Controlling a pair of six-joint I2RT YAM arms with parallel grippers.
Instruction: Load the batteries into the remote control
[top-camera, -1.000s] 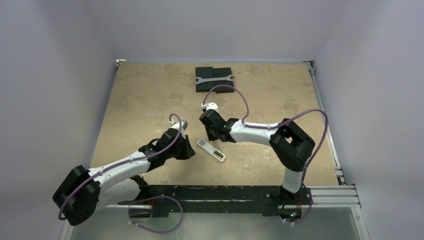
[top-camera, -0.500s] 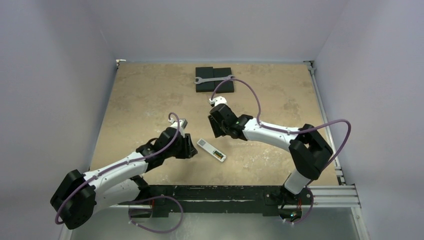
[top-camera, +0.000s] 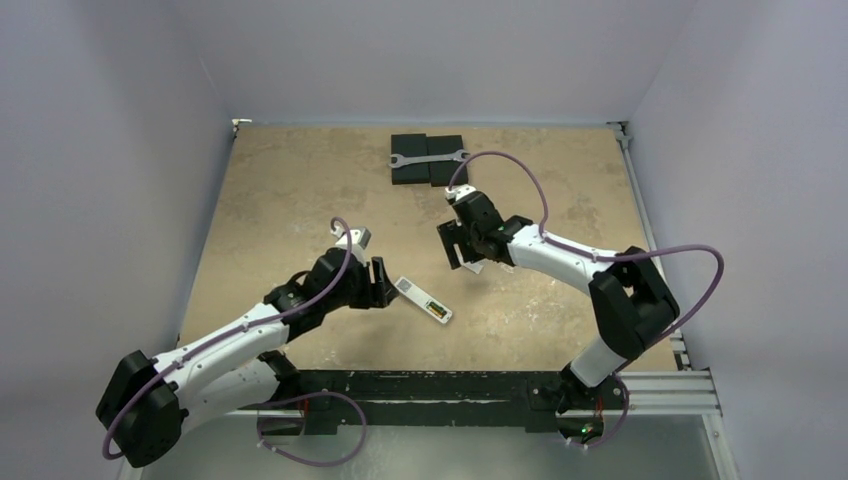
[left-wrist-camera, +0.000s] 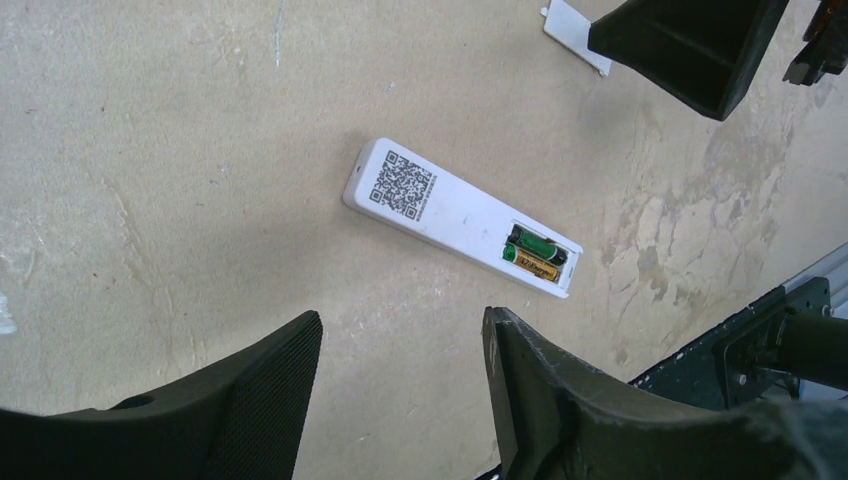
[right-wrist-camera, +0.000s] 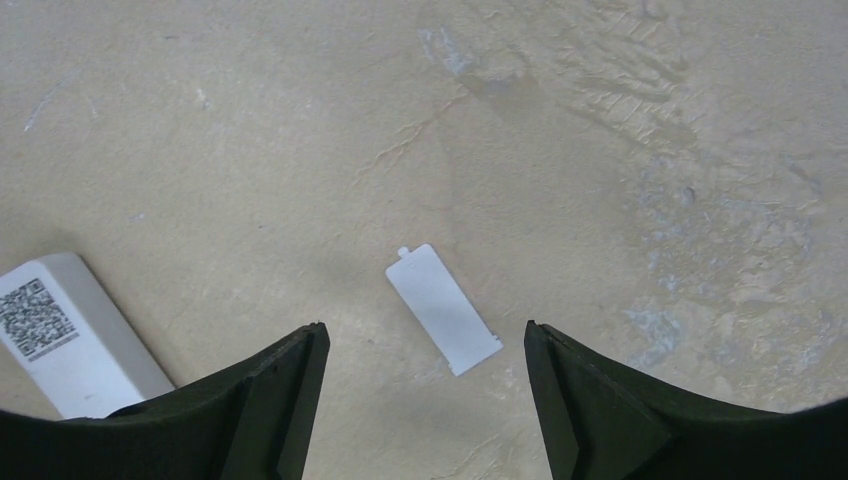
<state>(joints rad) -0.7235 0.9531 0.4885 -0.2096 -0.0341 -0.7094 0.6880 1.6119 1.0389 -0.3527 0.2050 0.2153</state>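
The remote control (top-camera: 422, 299) (left-wrist-camera: 460, 215) lies face down on the tan table, its QR label up and its battery bay uncovered. Both batteries (left-wrist-camera: 533, 255) sit side by side in the bay, the dark green one (left-wrist-camera: 530, 243) beside the gold one (left-wrist-camera: 537, 268). My left gripper (top-camera: 380, 283) (left-wrist-camera: 402, 318) stands open just left of the remote, holding nothing. My right gripper (top-camera: 455, 246) (right-wrist-camera: 424, 330) is open too, hovering over the small white cover piece (right-wrist-camera: 443, 310) (left-wrist-camera: 578, 22), which lies flat on the table. A corner of the remote (right-wrist-camera: 70, 335) shows at the right wrist view's left edge.
A silver wrench (top-camera: 428, 158) rests on two black blocks (top-camera: 428, 172) at the back of the table. Grey walls close in the left, right and far sides. A black rail (top-camera: 450, 385) runs along the near edge by the arm bases.
Both grippers have opened. The right arm swung back and to the right, away from the remote, and now hangs over the cover piece. The left gripper drew back slightly from the remote.
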